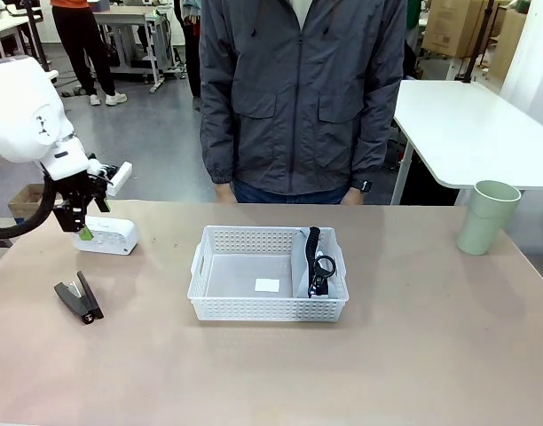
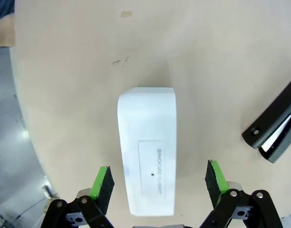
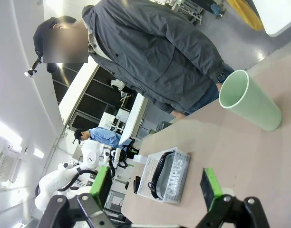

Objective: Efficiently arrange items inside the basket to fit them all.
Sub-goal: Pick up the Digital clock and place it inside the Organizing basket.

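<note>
The small white box [image 1: 110, 234] lies flat at the table's far left. My left gripper [image 1: 83, 227] hangs just over it, open. In the left wrist view the box [image 2: 148, 152] sits between the two green pads [image 2: 102, 183], and the gripper [image 2: 159, 183] straddles its near end. The black stapler [image 1: 79, 297] [image 2: 274, 130] lies close by on the table. The white basket [image 1: 267, 308] [image 3: 181, 153] stands mid-table with the grey CAMPUS pouch [image 1: 320, 263] [image 3: 176, 179] against its right wall. The pale green cup [image 1: 489, 216] [image 3: 250, 99] stands upright at the far right. My right gripper [image 3: 156, 187] is open, high above the table.
A person in a grey jacket [image 1: 302, 98] stands at the far edge behind the basket, hands down. A white side table [image 1: 476, 124] stands beyond the cup. Bare tabletop lies in front of the basket and between basket and cup.
</note>
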Controlling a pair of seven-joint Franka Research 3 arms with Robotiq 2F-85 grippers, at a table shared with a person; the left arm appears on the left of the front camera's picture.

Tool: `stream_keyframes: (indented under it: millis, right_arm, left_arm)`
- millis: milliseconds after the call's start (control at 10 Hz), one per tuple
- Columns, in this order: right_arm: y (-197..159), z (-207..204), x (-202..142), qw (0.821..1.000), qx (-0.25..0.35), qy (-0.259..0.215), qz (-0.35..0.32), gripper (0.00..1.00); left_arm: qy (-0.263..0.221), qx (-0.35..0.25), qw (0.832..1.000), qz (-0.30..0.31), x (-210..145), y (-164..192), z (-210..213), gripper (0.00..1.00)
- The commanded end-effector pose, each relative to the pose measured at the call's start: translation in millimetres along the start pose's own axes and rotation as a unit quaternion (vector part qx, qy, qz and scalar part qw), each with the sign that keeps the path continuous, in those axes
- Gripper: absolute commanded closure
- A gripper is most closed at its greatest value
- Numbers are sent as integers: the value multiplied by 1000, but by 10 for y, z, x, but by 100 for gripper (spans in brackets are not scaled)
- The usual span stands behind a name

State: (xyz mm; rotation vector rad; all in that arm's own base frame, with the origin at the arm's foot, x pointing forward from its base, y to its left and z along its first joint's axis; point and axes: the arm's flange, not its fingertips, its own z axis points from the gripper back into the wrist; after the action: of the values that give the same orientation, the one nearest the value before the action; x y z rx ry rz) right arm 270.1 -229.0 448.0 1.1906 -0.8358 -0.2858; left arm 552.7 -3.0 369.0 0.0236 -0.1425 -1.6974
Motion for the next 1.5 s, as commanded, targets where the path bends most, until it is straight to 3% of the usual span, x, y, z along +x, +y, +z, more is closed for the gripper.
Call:
stream_keyframes:
  millis: [0, 600, 1200, 1300, 1400]
  right_arm:
    - [11, 7, 5, 1000, 7, -3, 3, 0]
    - [11, 7, 5, 1000, 7, -3, 3, 0]
    - [11, 7, 5, 1000, 7, -3, 3, 0]
    - [11, 7, 5, 1000, 7, -3, 3, 0]
    - [11, 7, 5, 1000, 7, -3, 3, 0]
  left_arm:
    - [3, -22, 1000, 13, 3, 189, -120, 0]
    - [18, -94, 995, 11, 0, 334, -508, 0]
    - [4, -90, 996, 20, -11, 330, -549, 0]
    - [8, -87, 996, 15, -19, 324, -544, 60]
    - [10, -82, 996, 12, -19, 320, -536, 60]
